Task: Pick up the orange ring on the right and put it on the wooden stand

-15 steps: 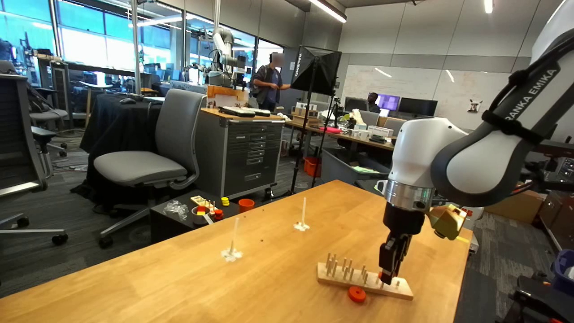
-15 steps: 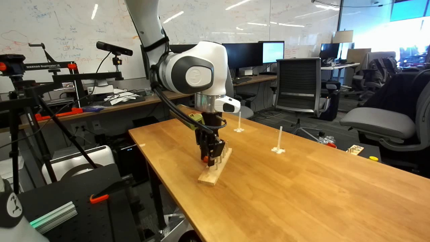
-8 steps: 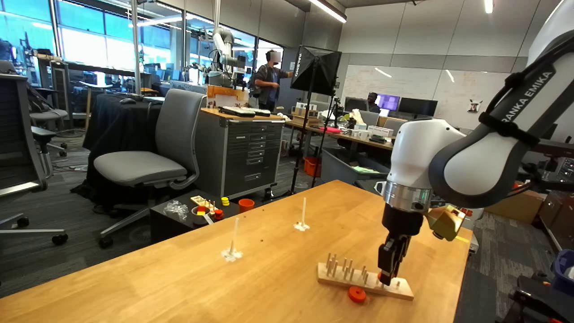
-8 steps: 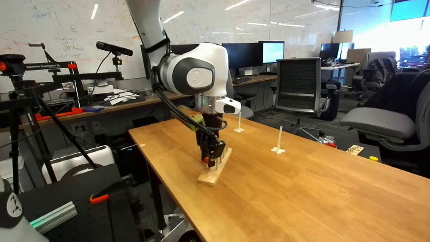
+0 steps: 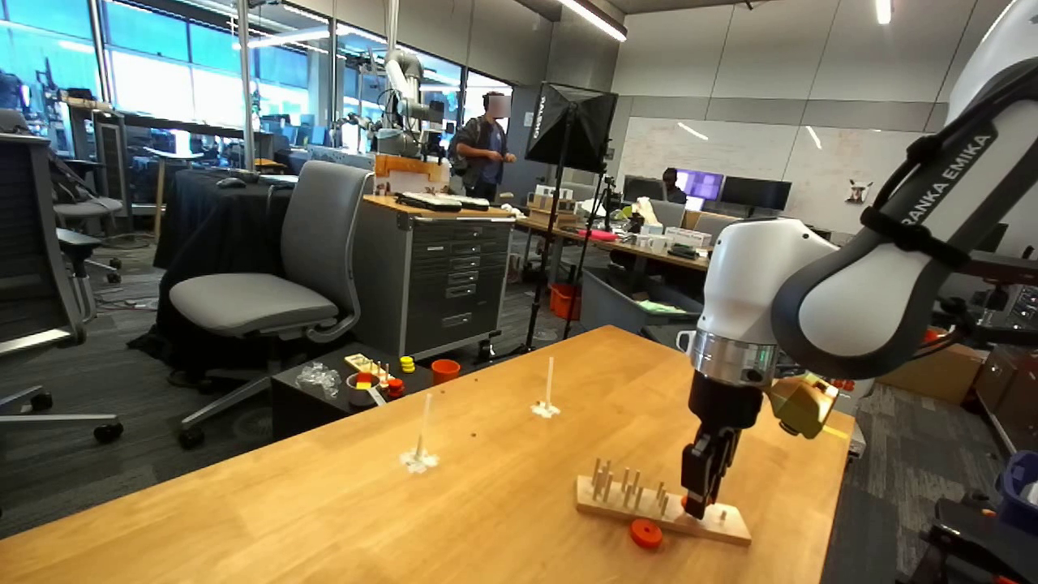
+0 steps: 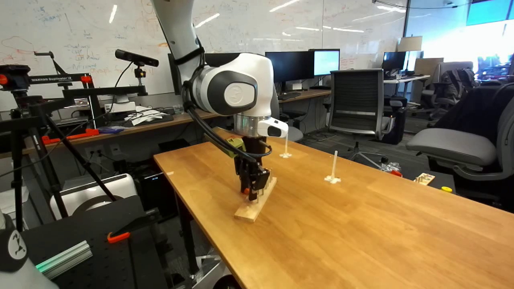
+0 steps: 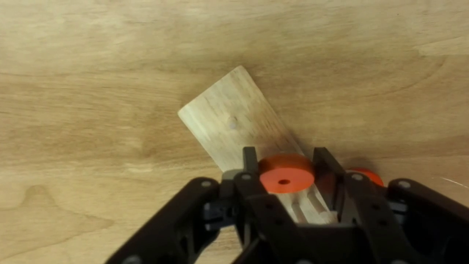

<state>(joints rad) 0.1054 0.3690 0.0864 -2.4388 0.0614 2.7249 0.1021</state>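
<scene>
An orange ring (image 7: 271, 180) is between my gripper's fingertips (image 7: 285, 157), which touch it on both sides. Its hole looks dark, with no peg showing through. The gripper points down over the pale wooden stand (image 7: 220, 110), near its end with the fewest pegs. In both exterior views the gripper (image 5: 697, 509) (image 6: 248, 194) hangs low over the stand (image 5: 726, 529) (image 6: 247, 212), with a bit of the ring (image 5: 686, 503) (image 6: 246, 191) showing. Whether the ring touches a peg below is hidden. A second orange ring (image 5: 646, 533) lies on the table against the stand's side; the wrist view shows it partly (image 7: 370, 176).
Taller pegs (image 5: 624, 485) stand at the stand's far end from the gripper. Two thin pale upright pegs (image 5: 425, 430) (image 5: 550, 385) stand alone on the wooden table (image 5: 324, 519). A low black side table (image 5: 324, 414) with small toys stands past the table edge.
The gripper has shifted slightly with the ring still in it. The wooden stand has slid and turned a little on the table. The second ring has stayed nearly in place.
</scene>
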